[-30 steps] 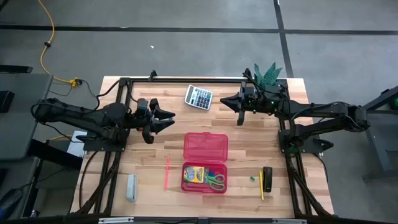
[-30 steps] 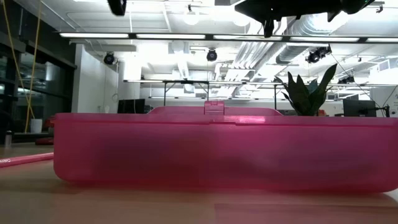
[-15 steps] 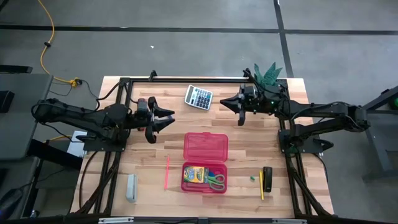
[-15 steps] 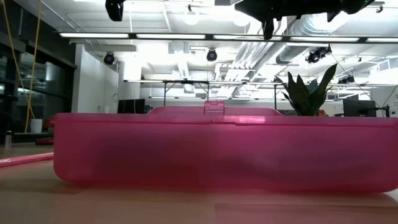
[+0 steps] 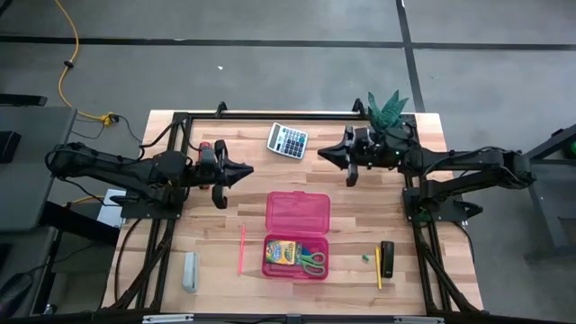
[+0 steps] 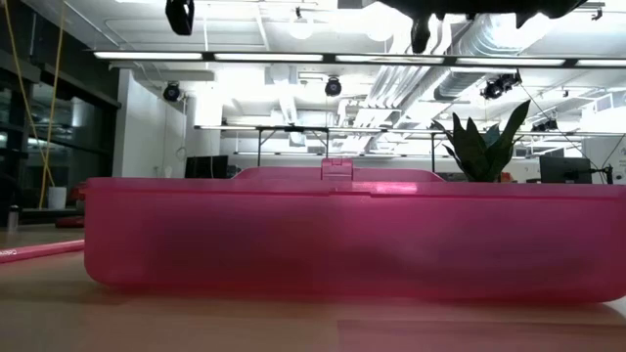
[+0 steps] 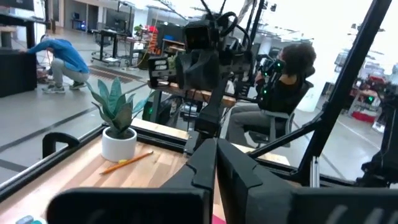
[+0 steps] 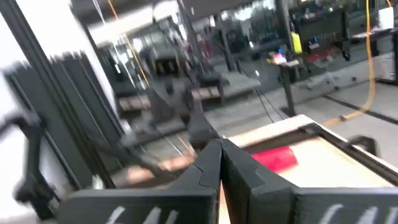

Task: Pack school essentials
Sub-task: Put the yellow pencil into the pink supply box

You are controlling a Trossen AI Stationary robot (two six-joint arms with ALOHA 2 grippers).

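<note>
Pink pencil lengthwise front-to-back.

Translucent glossy plastic case, wooden table

Left tool fingers now closed

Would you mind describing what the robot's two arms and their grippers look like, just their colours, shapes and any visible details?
Both arms are dark, nearly black, built of slim jointed segments with cables along them. The left gripper ends in two tapered, pointed black fingers, with a red object on the table beneath the wrist. The right gripper has the same wedge-shaped black fingers, with tiny green lights on its wrist. Small white markings show on its finger bases.
</note>
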